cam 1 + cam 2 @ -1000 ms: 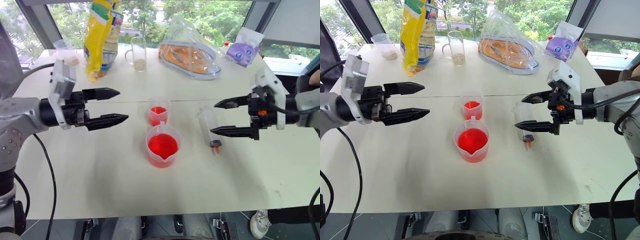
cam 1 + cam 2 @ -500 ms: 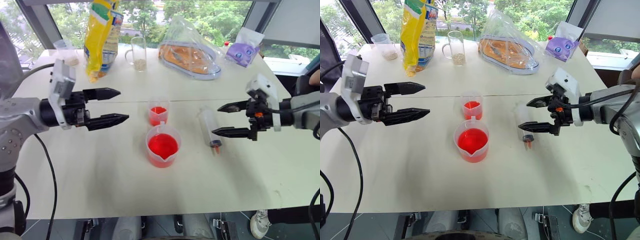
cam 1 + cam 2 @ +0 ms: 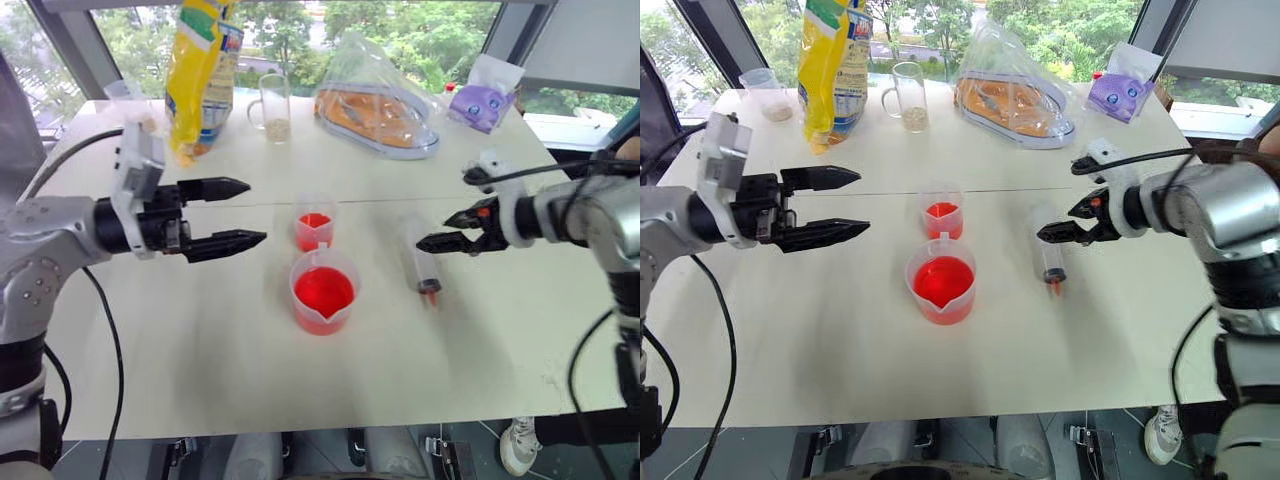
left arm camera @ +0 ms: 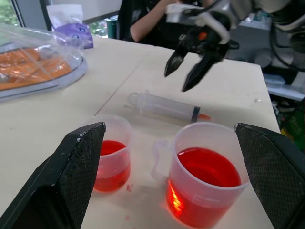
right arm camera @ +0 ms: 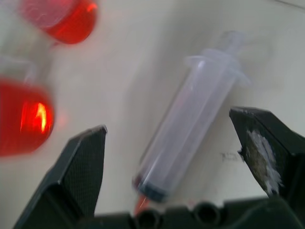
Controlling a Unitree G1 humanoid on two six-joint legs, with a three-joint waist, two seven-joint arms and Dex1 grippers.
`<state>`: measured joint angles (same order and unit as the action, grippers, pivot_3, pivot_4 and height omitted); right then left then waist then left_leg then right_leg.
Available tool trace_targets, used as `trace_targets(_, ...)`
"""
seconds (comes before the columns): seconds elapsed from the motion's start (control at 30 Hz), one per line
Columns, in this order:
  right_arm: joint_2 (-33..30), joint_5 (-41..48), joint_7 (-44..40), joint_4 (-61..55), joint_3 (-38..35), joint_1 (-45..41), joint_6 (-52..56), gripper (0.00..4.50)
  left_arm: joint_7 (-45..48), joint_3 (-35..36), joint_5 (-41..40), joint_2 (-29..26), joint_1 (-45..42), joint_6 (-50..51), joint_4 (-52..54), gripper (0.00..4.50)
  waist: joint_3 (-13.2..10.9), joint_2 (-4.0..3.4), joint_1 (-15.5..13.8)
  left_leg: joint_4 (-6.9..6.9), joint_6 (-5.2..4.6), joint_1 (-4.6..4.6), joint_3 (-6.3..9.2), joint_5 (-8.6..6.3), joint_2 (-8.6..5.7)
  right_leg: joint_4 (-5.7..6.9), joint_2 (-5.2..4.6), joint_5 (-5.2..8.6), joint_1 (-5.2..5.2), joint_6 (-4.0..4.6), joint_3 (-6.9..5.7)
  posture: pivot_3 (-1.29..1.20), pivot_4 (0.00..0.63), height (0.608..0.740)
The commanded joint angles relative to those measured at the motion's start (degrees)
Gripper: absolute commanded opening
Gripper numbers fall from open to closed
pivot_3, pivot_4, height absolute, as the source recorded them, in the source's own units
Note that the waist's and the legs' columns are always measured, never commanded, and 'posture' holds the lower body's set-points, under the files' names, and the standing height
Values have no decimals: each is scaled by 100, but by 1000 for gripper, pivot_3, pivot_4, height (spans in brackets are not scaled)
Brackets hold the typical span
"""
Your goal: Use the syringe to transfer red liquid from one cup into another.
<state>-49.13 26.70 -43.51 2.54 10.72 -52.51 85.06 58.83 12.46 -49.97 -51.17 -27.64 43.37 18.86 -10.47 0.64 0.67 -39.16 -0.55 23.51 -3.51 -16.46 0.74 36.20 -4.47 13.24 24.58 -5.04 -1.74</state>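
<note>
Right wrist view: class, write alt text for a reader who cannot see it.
A clear plastic syringe lies on the white table, framed between the right gripper's open black fingers. Beside it stand two cups of red liquid, one smaller and one wider.

clear glossy plastic syringe on a smooth matt table.
</note>
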Motion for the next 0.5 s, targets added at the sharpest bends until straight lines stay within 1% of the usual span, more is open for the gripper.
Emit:
trace_targets(0.03, 575, -381, 659, 816, -131, -456, 495, 4448, 0, 76, -10, 28, -58, -118, 111, 4500, 0, 1, 1, 0, 0, 0, 0, 0, 0, 0, 0, 0, 0, 0, 0, 0, 150, 740)
trace_targets(0.07, 755, -493, 820, 1041, -82, -534, 507, 4448, -5, 79, -10, 40, -45, -126, 124, 4500, 0, 1, 1, 1, -1, 1, -1, 0, -2, -1, -1, 0, 1, 0, 0, 0, 150, 740)
trace_targets(0.13, 900, -611, 954, 1258, 18, -595, 434, 4448, -19, 78, -6, 54, -37, -131, 141, 4500, 0, 0, -6, 1, -1, 2, 0, -1, -2, -1, -1, -1, 0, -1, -1, 0, 150, 740)
trace_targets(0.33, 1255, -834, 1069, 1906, 359, -531, 5, 4448, -90, 138, -9, 99, 70, -149, 207, 4500, 0, 1, 16, 1, -8, 6, 1, -5, -9, -2, -5, -2, 0, -3, -1, 0, 150, 740)
trace_targets(0.47, 1365, -941, 1017, 2067, 533, -552, -178, 4448, -142, 213, -36, 113, 178, -146, 270, 4500, 7, 12, 50, 1, -6, -6, 1, -4, -3, 0, 0, -2, -8, -3, -1, 0, 150, 740)
trace_targets(0.5, 1387, -959, 993, 2103, 580, -561, -223, 4217, -150, 226, -38, 117, 205, -151, 282, 4500, 8, 12, 50, 1, -4, -9, 1, -2, -2, 1, 0, -2, -9, -3, -1, 0, 150, 740)
